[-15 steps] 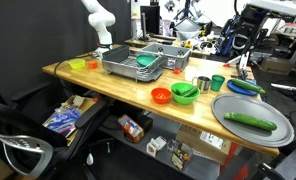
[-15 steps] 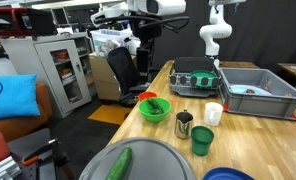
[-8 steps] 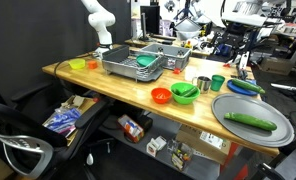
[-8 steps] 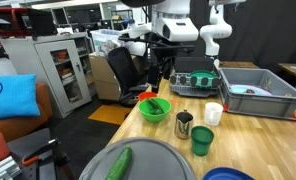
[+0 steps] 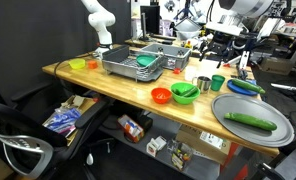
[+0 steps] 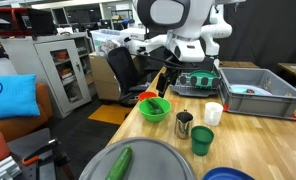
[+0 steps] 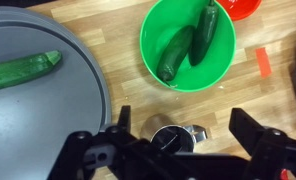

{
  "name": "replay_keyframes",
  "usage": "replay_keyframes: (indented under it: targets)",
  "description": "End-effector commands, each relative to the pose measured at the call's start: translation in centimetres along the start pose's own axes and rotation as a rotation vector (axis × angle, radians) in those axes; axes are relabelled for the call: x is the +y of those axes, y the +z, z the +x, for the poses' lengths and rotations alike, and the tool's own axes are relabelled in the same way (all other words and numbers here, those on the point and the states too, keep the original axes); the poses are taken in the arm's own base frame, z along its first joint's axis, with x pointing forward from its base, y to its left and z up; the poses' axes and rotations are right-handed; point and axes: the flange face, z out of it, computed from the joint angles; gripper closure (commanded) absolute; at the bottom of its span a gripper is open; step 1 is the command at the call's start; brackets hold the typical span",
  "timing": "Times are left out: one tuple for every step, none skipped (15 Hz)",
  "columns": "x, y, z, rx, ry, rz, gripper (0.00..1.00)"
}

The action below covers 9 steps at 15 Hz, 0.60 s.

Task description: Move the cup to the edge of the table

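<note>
Clearly end effector point(image 7: 178, 122) spread wide, empty. Silver metal cup point(image 7: 170, 138) centred beneath it. Probably light, rigid, slippery; pinch mid-wall across diameter.

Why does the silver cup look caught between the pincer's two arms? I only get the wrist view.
Observer: It isn't caught. The pincer hangs well above the cup.
Visitor: Is anything next to the cup that I'm missing?
Observer: A green cup stands right beside it.
Visitor: And farther along the table?
Observer: A dish rack with something green in it.
</note>
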Motion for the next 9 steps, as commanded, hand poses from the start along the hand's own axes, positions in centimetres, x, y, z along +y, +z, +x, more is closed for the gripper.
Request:
replay_keyframes:
  targets:
    - [0.0,-0.2,0.1,-0.002,0.0,-0.001,0.0]
    - [0.0,-0.2,0.1,-0.004,0.0,-0.002,0.0]
    - [0.0,-0.3,0.2,-0.006,-0.001,-0.003,0.0]
    - [0.1,-0.3,0.2,-0.007,-0.001,-0.004,0.0]
    - [0.1,-0.3,0.2,-0.008,-0.002,-0.004,0.0]
    - [-0.4,0.0,0.3,-0.017,0.025,0.009,0.0]
    - [-1.0,0.3,0.4,-0.029,0.075,0.023,0.0]
    - [-1.5,0.6,0.6,-0.026,0.14,0.044,0.0]
    - [-2.2,1.0,0.9,-0.025,0.195,0.072,0.0]
